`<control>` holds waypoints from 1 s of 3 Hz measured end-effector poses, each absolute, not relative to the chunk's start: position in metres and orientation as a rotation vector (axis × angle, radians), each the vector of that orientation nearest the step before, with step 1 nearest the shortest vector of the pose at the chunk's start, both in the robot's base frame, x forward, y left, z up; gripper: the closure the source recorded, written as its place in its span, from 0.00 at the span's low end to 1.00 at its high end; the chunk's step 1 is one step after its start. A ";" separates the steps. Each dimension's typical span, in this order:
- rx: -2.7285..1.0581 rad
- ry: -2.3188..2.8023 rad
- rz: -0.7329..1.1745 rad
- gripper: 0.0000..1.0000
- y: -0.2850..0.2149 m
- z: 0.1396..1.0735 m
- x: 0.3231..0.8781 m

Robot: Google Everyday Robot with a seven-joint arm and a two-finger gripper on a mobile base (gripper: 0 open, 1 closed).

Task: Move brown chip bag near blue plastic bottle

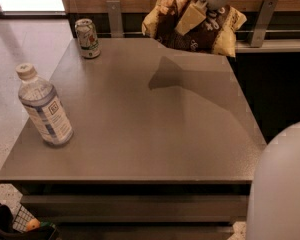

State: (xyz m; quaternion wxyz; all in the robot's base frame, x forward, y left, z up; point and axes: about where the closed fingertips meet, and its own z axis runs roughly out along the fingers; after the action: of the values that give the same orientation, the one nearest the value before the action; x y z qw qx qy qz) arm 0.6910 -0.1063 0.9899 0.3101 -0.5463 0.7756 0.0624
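Observation:
The brown chip bag (200,31) is crinkled, dark brown with pale yellow ends, and hangs in the air above the table's far right edge. My gripper (191,18) comes down from the top of the view and is shut on the bag's middle. The blue plastic bottle (44,107), clear with a white cap and a white-and-blue label, stands upright near the table's left edge, far from the bag.
A green-and-white drink can (88,38) stands at the table's far left corner. The grey table (150,129) ends at a wooden wall with metal brackets (262,14) behind. My white arm body (282,189) fills the lower right. A dark basket (10,226) sits on the floor, lower left.

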 end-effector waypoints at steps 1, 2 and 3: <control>-1.527 1.919 0.152 1.00 -0.072 1.011 0.617; -1.653 1.836 0.173 1.00 -0.043 0.991 0.578; -1.815 1.765 0.215 1.00 -0.014 0.969 0.556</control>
State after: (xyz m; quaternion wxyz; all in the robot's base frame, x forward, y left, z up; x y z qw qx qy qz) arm 0.5560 -0.0138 0.9694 0.2957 -0.6823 0.6637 0.0808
